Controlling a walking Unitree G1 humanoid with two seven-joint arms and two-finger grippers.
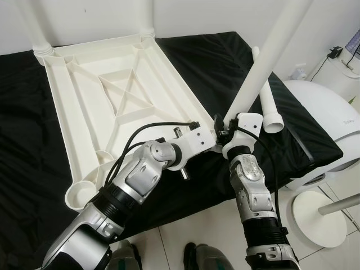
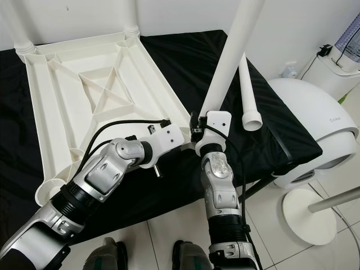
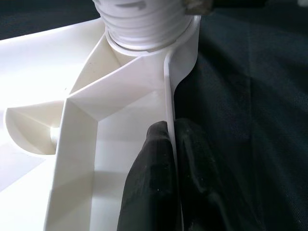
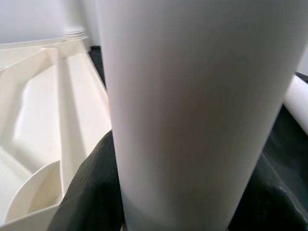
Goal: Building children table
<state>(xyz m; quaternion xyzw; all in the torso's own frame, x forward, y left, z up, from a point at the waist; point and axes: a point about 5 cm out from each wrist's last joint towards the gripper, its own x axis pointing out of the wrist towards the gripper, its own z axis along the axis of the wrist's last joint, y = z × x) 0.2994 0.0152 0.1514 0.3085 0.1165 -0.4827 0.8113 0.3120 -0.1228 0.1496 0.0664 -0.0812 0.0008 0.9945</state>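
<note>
The white plastic table top (image 1: 84, 95) lies upside down on a black cloth. Two legs (image 1: 147, 17) stand in its far corners. At its near right corner a third white leg (image 1: 264, 67) rises at a slant, its threaded end (image 3: 139, 24) sitting at the corner socket. My right gripper (image 1: 225, 132) is shut around this leg's lower part, and its black fingers (image 4: 91, 187) wrap the tube. Just beside that corner my left gripper (image 3: 171, 159) is shut on the table top's thin rim, one finger (image 3: 154, 178) on each side. A loose leg (image 1: 269, 107) lies on the cloth to the right.
The near left corner socket (image 1: 79, 194) holds no leg. A white rounded appliance (image 1: 332, 124) and a round stand base (image 1: 318, 216) sit on the tiled floor to the right. The cloth-covered surface has its near edge beneath my arms.
</note>
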